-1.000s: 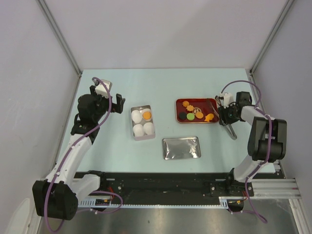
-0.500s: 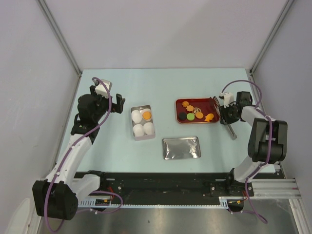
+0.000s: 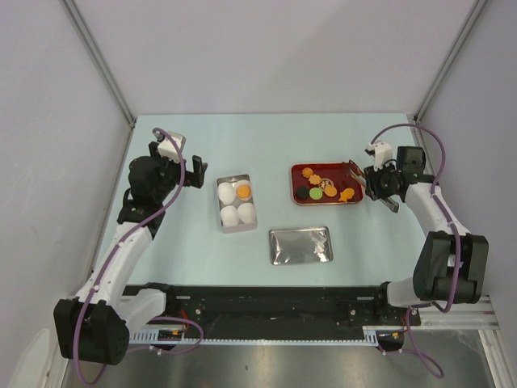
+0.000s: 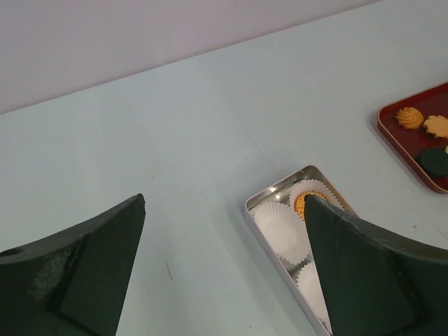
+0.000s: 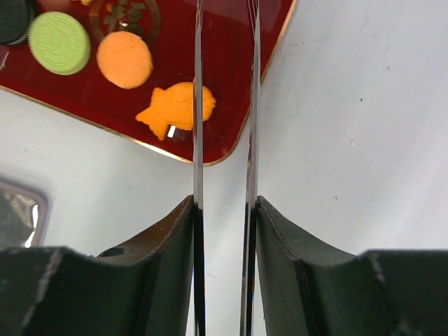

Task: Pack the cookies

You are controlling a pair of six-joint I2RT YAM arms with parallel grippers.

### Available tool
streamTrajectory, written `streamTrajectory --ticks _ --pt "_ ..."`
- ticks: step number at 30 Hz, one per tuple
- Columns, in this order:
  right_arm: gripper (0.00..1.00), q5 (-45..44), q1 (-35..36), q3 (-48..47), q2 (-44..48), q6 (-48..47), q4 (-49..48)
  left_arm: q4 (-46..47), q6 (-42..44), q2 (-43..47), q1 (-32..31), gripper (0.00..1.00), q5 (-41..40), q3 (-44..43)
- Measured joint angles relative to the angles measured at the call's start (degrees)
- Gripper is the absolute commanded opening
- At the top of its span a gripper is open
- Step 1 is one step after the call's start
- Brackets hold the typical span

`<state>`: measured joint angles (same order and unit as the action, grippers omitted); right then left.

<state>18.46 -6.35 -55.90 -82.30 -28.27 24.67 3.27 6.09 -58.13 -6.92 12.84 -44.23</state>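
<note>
The left pincer (image 3: 192, 171) hangs at the far left of the pale counter (image 3: 242, 145), jaws spread wide and holding nothing. Its wrist camera looks out between two dark fingers (image 4: 84, 266) at the counter, the tin of paper cups and a corner of the red tray.

Just to its right sits the open tin (image 3: 237, 230), a small silver box lined with four white paper cups (image 3: 229, 214). One orange cookie (image 3: 242, 191) lies in the far right cup. The other three cups show white paper.

Nearer the arms and further right, the lid (image 3: 300, 246) lies flat on the counter, apart from the tin.

Beyond the lid stands the red tray (image 3: 294, 184) with the rest of the cookies (image 3: 323, 184), mostly orange, with a black one and a green one among them. The right wrist view picks out a green round (image 5: 59, 43), an orange round (image 5: 124, 59) and an orange fish (image 5: 176, 106) near the tray's corner.

At the tray's right edge, the right pincer (image 3: 376, 186) is closed narrow on metal tongs (image 5: 253, 84), its fingers pressed against the two thin blades. The blades run out side by side over the tray's corner with a slim gap between them. In the wrist view the left blade crosses in front of the fish's right end. The tips pass out of frame, so whether they touch anything cannot be told.
</note>
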Motion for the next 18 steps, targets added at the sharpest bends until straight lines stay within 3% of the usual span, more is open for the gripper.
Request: streamTrajectory --ticks 18 --pt "0.43 -4.0 12.3 -1.2 7.4 2.8 3.1 -0.3 0.0 0.0 0.0 1.00 0.0 0.0"
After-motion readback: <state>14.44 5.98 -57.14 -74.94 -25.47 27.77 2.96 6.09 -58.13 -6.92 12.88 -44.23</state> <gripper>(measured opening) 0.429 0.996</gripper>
